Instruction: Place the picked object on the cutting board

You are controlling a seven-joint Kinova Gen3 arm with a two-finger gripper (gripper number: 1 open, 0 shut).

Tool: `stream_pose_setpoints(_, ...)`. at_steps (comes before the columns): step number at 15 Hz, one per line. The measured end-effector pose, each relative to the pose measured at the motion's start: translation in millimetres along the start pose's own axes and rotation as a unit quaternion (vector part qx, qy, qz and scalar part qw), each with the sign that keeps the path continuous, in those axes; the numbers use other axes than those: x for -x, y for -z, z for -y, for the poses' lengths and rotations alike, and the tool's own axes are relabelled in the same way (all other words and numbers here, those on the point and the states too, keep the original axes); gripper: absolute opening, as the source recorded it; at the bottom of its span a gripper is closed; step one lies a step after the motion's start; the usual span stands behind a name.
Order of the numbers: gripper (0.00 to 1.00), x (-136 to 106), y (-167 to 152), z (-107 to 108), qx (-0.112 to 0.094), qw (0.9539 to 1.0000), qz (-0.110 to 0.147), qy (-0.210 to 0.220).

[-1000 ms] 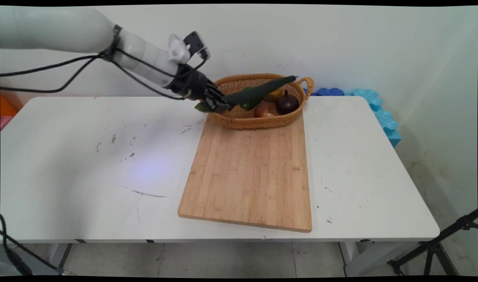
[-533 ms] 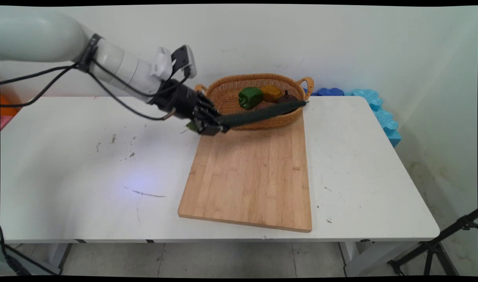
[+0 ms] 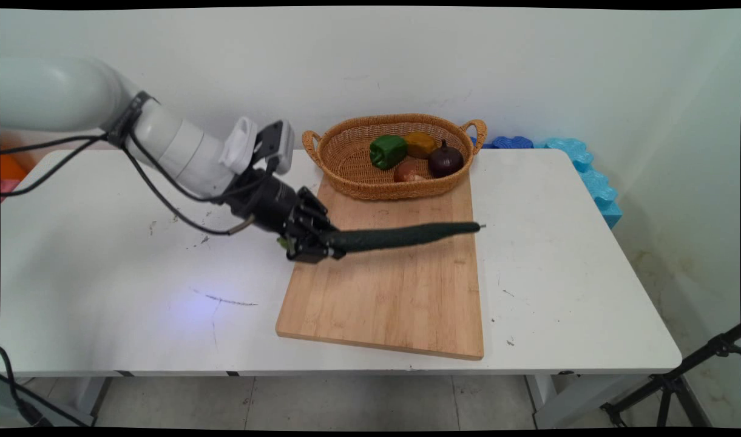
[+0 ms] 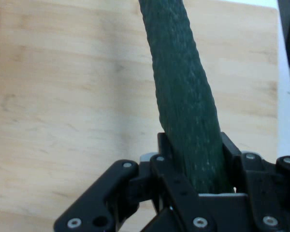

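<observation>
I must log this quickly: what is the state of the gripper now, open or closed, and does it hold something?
Gripper: closed on one end of the long dark green cucumber, held out over the wooden cutting board.

No readable text, labels or numbers; arm lettering, if any, seemingly out of sight

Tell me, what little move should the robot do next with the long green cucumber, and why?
Probably lower it a little. The gripper is shut on one end of the cucumber, which sticks out level over the board, seemingly not resting on it yet. Bare wood lies beneath it.
</observation>
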Motion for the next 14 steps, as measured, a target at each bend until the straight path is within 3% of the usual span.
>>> stream_pose_setpoints(5, 0.0, 19, -28, -6, 0.029, 0.9994, 0.011, -0.018)
stream_pose_setpoints(12, 0.0, 38, -68, -3, 0.053, 0.9976, 0.023, -0.037)
stream_pose_setpoints(13, 1.0, 40, -71, -2, 0.056, 0.9974, 0.024, -0.039)
stream_pose_setpoints(14, 1.0, 42, -73, -2, 0.057, 0.9973, 0.025, -0.04)
